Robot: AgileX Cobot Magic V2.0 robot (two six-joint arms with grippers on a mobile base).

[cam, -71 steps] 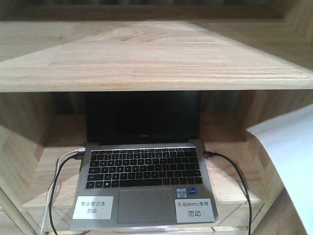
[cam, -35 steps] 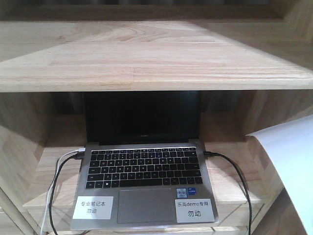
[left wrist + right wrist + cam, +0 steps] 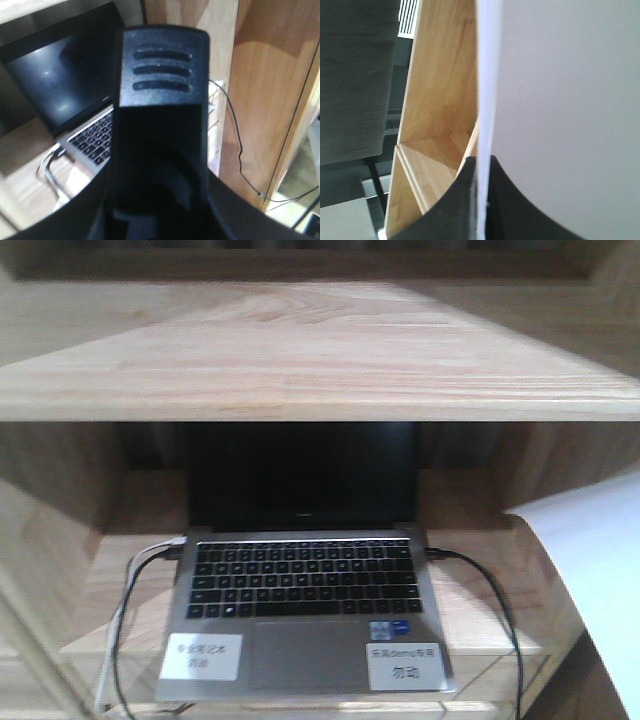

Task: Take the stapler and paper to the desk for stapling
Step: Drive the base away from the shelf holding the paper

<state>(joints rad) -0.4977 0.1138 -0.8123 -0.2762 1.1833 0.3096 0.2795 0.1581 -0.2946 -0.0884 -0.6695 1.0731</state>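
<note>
A black plastic body with three ridged grooves, the stapler (image 3: 161, 70), stands upright and fills the left wrist view. My left gripper (image 3: 160, 205) is shut on its lower part, with dark jaws on both sides. In the right wrist view the white paper (image 3: 560, 100) runs edge-on up from my right gripper (image 3: 483, 200), whose black fingers (image 3: 455, 205) are shut on its edge. From the front view only the sheet's corner (image 3: 598, 570) shows at the right edge; neither gripper appears there. I cannot pick out the desk.
An open laptop (image 3: 305, 590) with two white labels sits in a pale wooden shelf unit (image 3: 300, 370), with cables (image 3: 500, 610) trailing off both sides. A darker brown wooden panel (image 3: 272, 100) stands right of the shelf. A grey curtain (image 3: 355, 75) hangs on the left.
The paper's corner stayed in about the same place in the front view. That view has shifted and blurred, so the laptop and shelf now sit slightly to the right.
</note>
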